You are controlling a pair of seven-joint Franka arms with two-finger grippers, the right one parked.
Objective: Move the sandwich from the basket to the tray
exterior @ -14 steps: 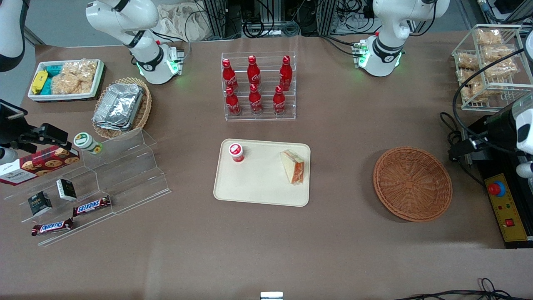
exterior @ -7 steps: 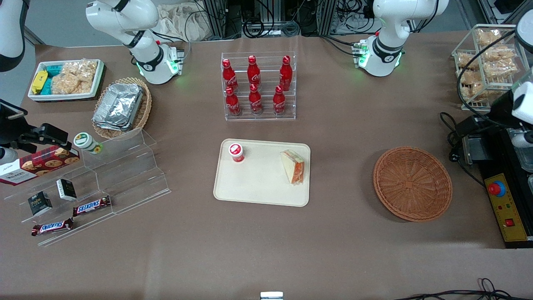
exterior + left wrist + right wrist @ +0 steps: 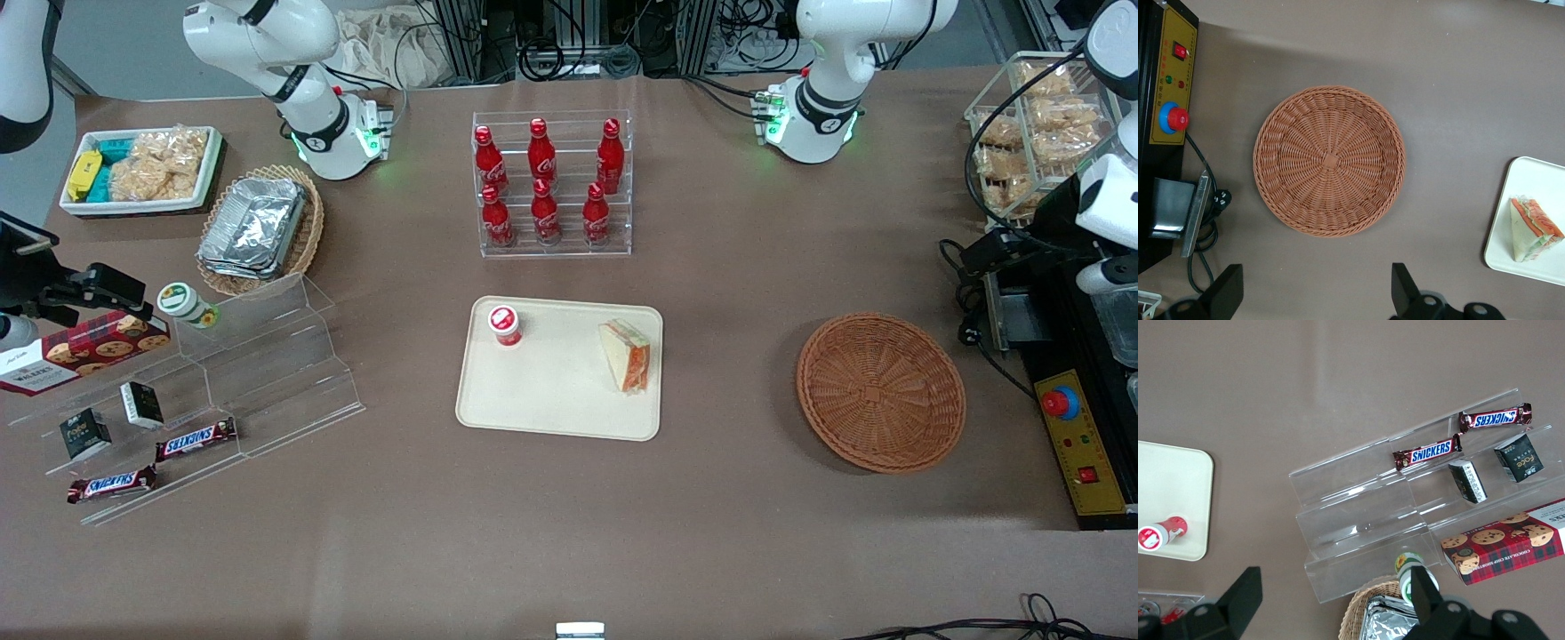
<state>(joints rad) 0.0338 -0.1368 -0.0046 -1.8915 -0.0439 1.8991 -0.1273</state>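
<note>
Still high: hand [image 3: 1317, 300], fingers wide, empty | sandwich [image 3: 625, 356] on tray [image 3: 551, 391], well apart

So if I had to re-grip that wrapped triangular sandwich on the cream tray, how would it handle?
The wrapped triangular sandwich probably squashes: soft pale bread, layered filling. Its clear wrap likely slips. Lying flat on the cream tray, it shouldn't tip. The gripper hangs open above the round wicker basket.

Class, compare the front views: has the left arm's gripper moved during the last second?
Yes. The gripper, fingers open and empty, has drawn away from the front camera, toward the wire rack, leaving the basket.
</note>
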